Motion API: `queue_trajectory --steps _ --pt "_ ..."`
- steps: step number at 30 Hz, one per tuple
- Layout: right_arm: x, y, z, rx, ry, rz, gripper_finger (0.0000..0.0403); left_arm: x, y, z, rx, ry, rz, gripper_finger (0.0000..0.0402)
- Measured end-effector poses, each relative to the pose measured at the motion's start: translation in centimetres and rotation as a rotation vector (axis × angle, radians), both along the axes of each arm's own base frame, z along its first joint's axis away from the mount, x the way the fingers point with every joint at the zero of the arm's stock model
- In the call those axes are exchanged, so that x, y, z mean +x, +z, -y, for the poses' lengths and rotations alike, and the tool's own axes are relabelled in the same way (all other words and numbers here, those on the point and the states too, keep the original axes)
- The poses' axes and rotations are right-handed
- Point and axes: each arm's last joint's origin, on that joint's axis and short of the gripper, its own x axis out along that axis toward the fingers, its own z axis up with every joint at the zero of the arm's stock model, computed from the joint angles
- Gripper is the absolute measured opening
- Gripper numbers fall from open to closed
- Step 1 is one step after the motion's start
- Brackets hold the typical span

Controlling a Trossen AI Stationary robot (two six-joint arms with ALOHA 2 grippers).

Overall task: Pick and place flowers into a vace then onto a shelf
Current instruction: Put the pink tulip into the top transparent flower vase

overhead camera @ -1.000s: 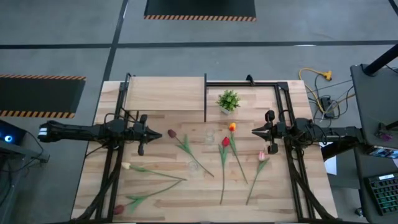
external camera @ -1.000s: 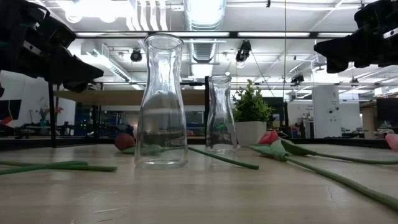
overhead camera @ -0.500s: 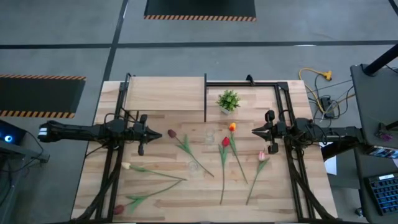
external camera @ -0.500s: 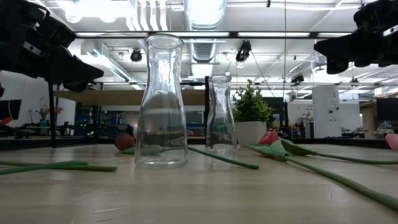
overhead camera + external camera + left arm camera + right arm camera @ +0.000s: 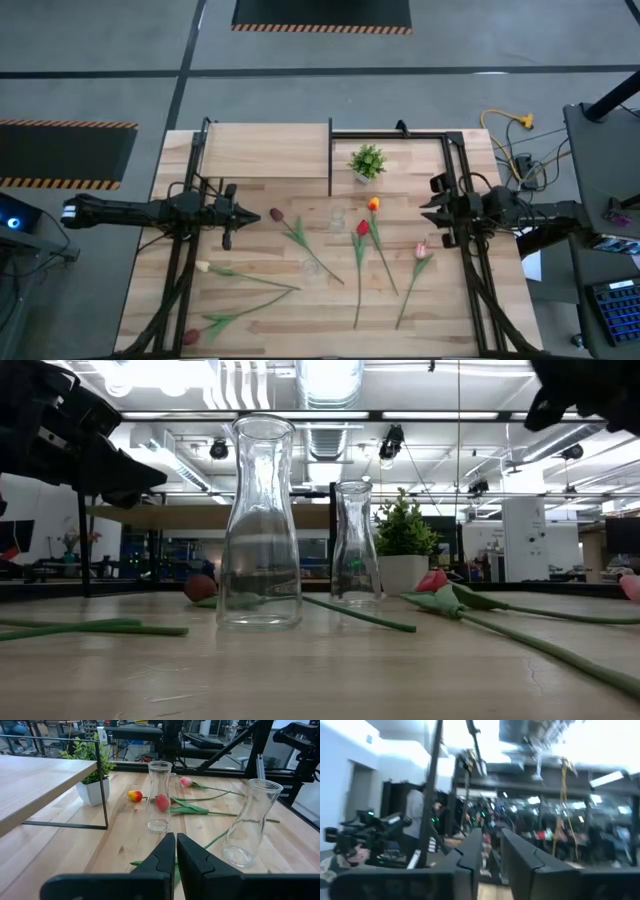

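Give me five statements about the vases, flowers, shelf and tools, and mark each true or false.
1. Both glass vases are empty. True.
2. The left tool holds a flower. False: its fingers are shut on nothing.
3. The potted plant stands on the shelf. False: it stands on the table beside it.
4. All flowers, such as the dark red tulip, lie on the table. True.
5. The right tool grips a vase. False: it hangs clear of both.

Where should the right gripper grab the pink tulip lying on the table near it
Grip the pink tulip on its thin stem just below the head, coming straight down from above. It lies flat on the table, and the right gripper hovers nearby.
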Motion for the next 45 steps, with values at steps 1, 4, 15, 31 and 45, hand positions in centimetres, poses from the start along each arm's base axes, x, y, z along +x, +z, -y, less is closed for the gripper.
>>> queue_trajectory --steps 1,4,15,31,45 --pt "0.2 0.0 0.0 0.010 -0.002 -0.014 0.0095 0.0 0.0 0.0 0.000 0.000 0.000 0.0000" --pt "0.5 0.8 0.0 0.042 0.011 -0.031 0.0135 0.0 0.0 0.0 0.000 0.000 0.000 0.0000" --pt "3.2 3.6 -0.1 0.268 0.073 -0.290 0.0208 0.0 0.1 0.0 0.000 0.001 0.008 0.0000" --pt "6.9 5.6 -2.7 0.733 -0.100 -0.881 0.0200 0.0 0.2 0.0 0.000 0.001 0.017 0.0000" --pt "8.0 3.2 -5.4 0.959 -0.292 -1.341 0.0200 0.0 0.3 0.0 0.000 0.001 0.030 0.0000"
